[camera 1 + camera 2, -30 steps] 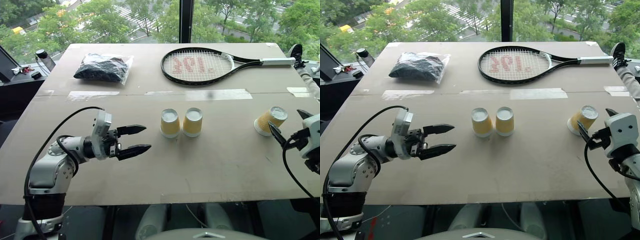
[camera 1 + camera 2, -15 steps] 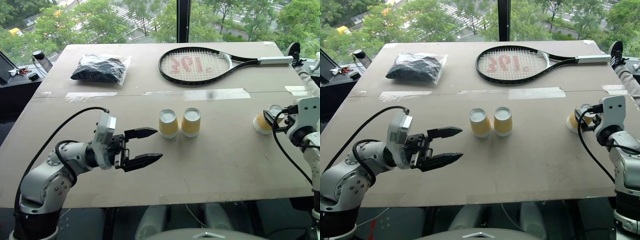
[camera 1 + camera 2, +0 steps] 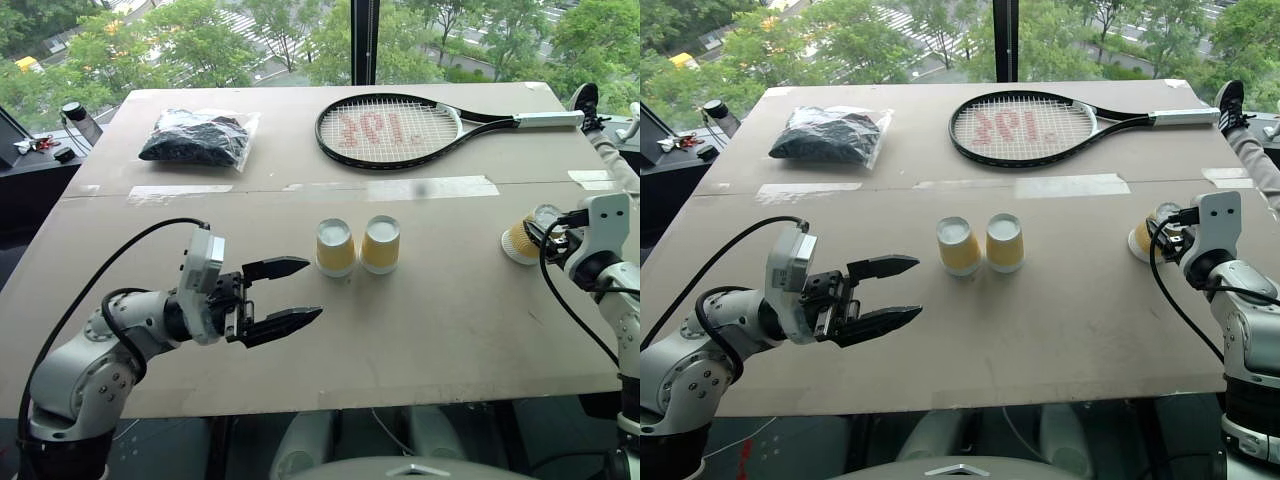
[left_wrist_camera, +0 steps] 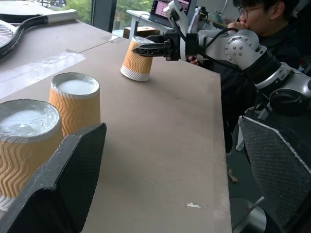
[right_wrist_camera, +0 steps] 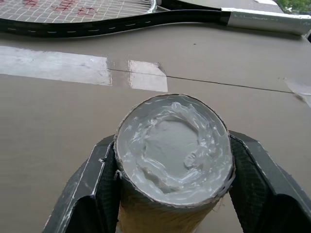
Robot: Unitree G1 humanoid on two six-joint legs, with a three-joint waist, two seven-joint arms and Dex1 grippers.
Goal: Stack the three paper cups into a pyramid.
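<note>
Two of the paper cups [image 3: 335, 248] [image 3: 381, 244] stand upside down side by side at the middle of the table, yellow ribbed sides under white bases. The other cup [image 3: 520, 239] is near the right edge, also base up and leaning a little. My right gripper [image 3: 540, 232] is shut on that cup [image 5: 172, 160], one black finger [image 5: 95, 189] on each side of it. My left gripper [image 3: 314, 288] hangs open just left of the pair and points at them, nothing between its fingers [image 4: 68, 179].
A tennis racket [image 3: 400, 130] and a black bundle in a clear bag [image 3: 200, 137] lie at the far side, behind strips of tape [image 3: 430, 188]. A person [image 4: 265, 22] sits past the table's right edge. Bare board lies in front of the cups.
My right gripper moved in from beside the right-hand cup and shut on it. My left gripper has stayed open and hardly moved.
</note>
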